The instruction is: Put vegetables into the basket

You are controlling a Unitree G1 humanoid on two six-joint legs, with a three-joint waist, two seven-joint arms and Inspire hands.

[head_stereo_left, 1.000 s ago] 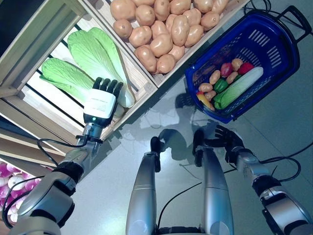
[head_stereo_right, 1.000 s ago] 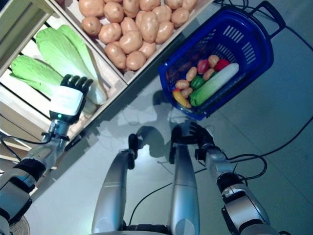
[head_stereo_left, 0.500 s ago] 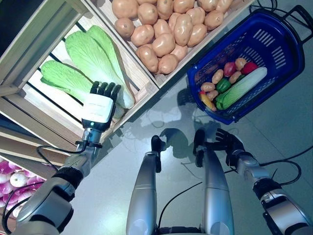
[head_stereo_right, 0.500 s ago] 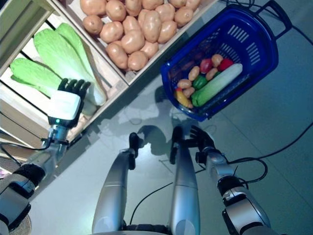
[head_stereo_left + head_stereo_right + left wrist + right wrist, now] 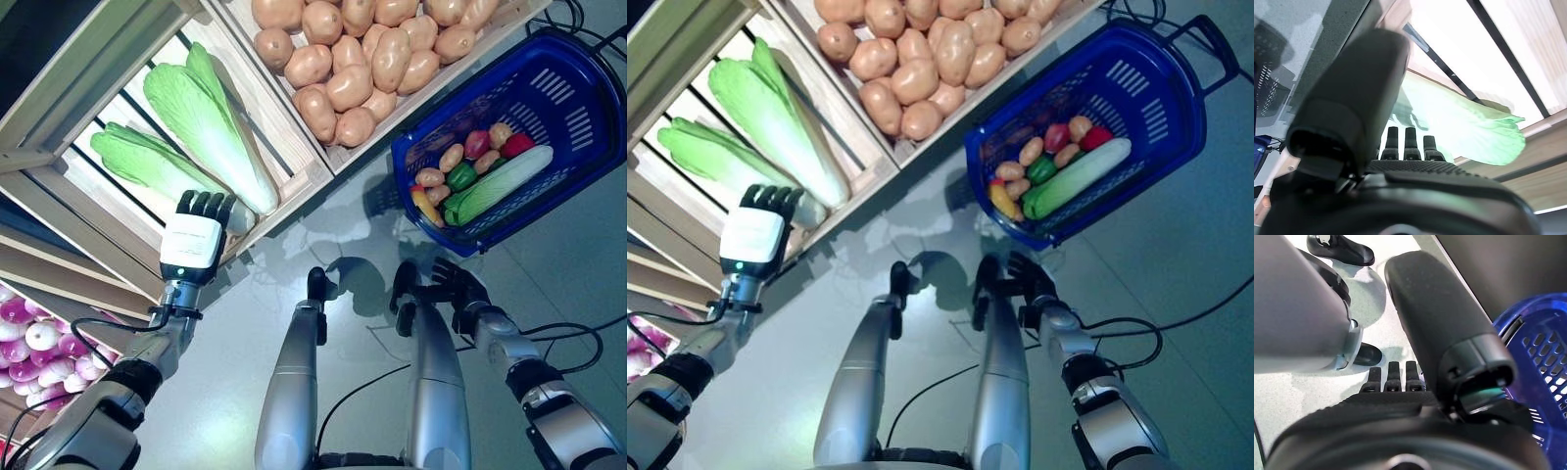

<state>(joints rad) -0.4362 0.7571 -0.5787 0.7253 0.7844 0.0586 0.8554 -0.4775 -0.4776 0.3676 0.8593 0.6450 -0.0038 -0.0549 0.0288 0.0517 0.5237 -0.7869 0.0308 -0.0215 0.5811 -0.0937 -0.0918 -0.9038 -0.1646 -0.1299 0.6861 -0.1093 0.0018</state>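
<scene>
Two hands in play, and neither has a grip on anything. The left hand (image 5: 193, 247) is over the front edge of the wooden crate (image 5: 294, 191), fingers straight and spread, tips at the stalk end of the nearer cabbage (image 5: 147, 162); whether they touch it I cannot tell. A second cabbage (image 5: 211, 122) lies just beyond, and past that the crate's next bay is heaped with potatoes (image 5: 367, 54). The right hand (image 5: 453, 286) hangs low, fingers loose, empty. Ahead of it on the floor sits the blue basket (image 5: 588, 73), already carrying a cabbage (image 5: 505, 183), small potatoes and peppers.
</scene>
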